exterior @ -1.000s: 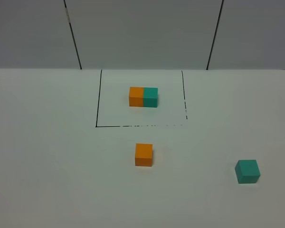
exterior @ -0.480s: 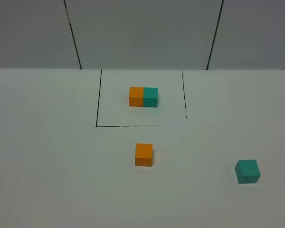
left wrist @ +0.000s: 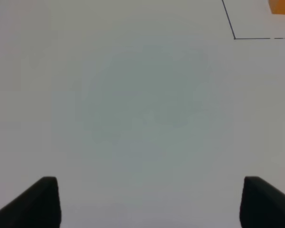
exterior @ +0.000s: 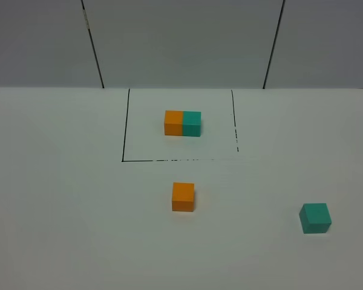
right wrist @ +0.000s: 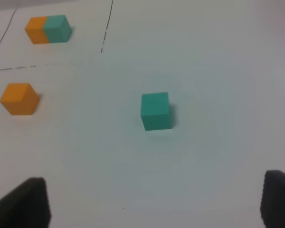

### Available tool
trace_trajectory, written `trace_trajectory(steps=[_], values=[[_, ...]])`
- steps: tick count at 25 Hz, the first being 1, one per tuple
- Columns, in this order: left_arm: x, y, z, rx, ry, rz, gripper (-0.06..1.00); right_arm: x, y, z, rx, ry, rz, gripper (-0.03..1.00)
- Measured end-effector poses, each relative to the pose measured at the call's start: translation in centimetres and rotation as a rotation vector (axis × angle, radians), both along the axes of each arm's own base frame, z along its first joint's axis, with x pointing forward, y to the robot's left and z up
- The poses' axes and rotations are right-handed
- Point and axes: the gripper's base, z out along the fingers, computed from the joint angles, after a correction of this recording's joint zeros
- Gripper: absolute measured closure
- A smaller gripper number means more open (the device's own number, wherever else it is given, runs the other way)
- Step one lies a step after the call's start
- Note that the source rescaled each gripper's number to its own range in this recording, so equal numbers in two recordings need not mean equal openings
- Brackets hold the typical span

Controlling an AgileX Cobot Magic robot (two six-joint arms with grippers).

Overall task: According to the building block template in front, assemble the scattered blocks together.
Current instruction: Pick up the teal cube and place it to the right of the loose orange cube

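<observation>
The building block template [exterior: 183, 123], an orange-and-teal bar, lies inside a black-lined rectangle [exterior: 125, 130] at the back. The loose orange cube [exterior: 183, 197] sits in front of the rectangle. The loose teal cube [exterior: 315, 218] sits at the front right. No arm shows in the exterior view. My left gripper [left wrist: 149, 184] is open and empty over bare table, with the template's orange end [left wrist: 281, 6] at the frame's edge. My right gripper [right wrist: 155, 181] is open and empty, a short way from the teal cube [right wrist: 156, 111]; the orange cube [right wrist: 19, 99] and template [right wrist: 47, 29] lie beyond.
The white table [exterior: 60, 211] runs back to a grey panelled wall [exterior: 181, 42]. The rectangle's front line is partly dashed [exterior: 187, 160].
</observation>
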Motion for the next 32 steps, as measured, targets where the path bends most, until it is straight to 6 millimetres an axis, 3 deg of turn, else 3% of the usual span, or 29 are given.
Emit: trace_trajectory(steps=[32], values=[[0.00,0.00,0.00,0.002,0.000,-0.002,0.32,0.00,-0.03,0.00,0.003,0.001,-0.005,0.20]])
